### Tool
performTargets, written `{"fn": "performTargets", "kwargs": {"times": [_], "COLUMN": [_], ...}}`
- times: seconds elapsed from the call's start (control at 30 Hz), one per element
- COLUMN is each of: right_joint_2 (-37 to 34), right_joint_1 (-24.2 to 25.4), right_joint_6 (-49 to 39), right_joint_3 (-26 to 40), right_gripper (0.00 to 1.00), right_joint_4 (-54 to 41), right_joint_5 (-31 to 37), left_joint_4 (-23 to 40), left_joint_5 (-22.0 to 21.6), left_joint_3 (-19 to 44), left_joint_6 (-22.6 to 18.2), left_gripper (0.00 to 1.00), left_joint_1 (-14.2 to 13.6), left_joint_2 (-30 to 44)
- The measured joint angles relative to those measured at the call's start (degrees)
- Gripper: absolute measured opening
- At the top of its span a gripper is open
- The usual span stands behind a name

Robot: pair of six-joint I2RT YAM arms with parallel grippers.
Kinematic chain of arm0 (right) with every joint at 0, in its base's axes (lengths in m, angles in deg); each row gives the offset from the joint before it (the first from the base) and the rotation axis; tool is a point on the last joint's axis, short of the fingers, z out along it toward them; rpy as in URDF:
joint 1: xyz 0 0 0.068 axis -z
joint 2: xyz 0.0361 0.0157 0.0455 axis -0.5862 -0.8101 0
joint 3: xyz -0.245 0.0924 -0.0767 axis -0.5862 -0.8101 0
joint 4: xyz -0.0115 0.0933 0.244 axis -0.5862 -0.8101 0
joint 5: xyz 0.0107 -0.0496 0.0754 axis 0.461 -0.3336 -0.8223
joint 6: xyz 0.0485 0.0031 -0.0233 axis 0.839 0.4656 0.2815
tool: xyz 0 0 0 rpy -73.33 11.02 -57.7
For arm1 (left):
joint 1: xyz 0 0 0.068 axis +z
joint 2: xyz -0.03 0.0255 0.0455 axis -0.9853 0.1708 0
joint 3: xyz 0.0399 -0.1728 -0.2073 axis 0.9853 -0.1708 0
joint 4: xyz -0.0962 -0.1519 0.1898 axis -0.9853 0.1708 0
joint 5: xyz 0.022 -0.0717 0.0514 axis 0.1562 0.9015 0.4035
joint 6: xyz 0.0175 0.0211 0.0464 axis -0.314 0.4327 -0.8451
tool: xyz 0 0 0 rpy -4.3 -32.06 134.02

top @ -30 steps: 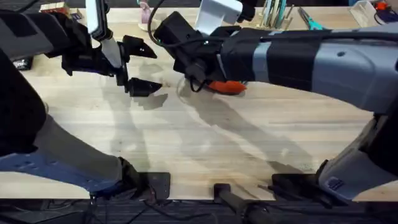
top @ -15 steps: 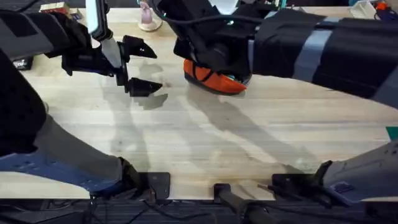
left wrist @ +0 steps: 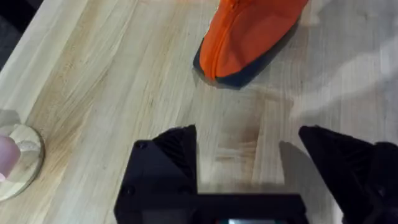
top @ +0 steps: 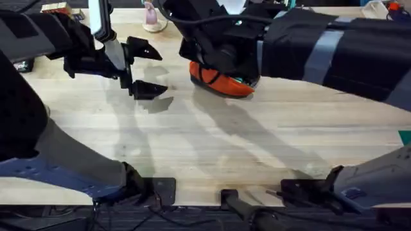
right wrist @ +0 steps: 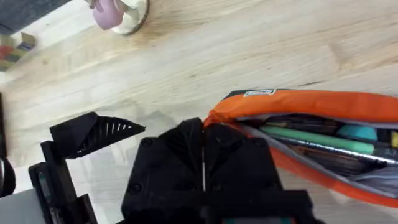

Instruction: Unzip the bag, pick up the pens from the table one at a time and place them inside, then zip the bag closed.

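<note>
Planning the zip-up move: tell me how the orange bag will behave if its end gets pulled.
The bag looks like soft fabric, gaping open over the pens, so it will probably sag and fold rather than stay stiff. Held only at one end, it may still slide on the smooth table. The right end effector is shut at its end.

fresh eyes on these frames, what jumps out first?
The small orange fabric pouch with a navy bottom band on the light wooden table, far middle, mostly under the bulky right arm. In the right wrist view the pouch gapes open, mint-green stick pens already inside, with the right claw shut at its end. The left claw hangs open just left of it.
</note>
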Motion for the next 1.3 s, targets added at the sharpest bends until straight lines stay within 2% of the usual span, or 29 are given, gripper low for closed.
{"fn": "performTargets", "kwargs": {"times": [0.23, 0.53, 0.67, 0.97, 1.1, 1.3], "right_joint_2": [0.0, 0.0, 0.0, 0.0, 0.0, 0.0], "right_joint_1": [0.0, 0.0, 0.0, 0.0, 0.0, 0.0], "right_joint_6": [0.0, 0.0, 0.0, 0.0, 0.0, 0.0], "right_joint_3": [0.0, 0.0, 0.0, 0.0, 0.0, 0.0], "right_gripper": [0.031, 0.031, 0.031, 0.031, 0.031, 0.031], "right_joint_4": [0.0, 0.0, 0.02, 0.02, 0.02, 0.02], "right_joint_5": [-0.13, -0.17, -0.17, -0.17, -0.17, -0.17], "left_joint_4": [1.95, 2.61, 2.79, 2.14, -0.29, -7.38], "left_joint_5": [2.14, 10.85, 13.33, 14.67, 14.66, 14.84], "left_joint_3": [0.0, 0.0, 0.0, 0.0, 0.0, 0.02], "left_joint_6": [-0.04, -0.04, -0.05, -0.06, 0.09, 5.6], "left_gripper": [0.993, 0.993, 0.993, 0.993, 0.993, 0.993], "left_joint_1": [0.0, -0.13, -0.24, -0.47, -1.95, -5.44], "left_joint_2": [0.0, 0.0, -0.02, -0.02, -0.02, 0.64]}}
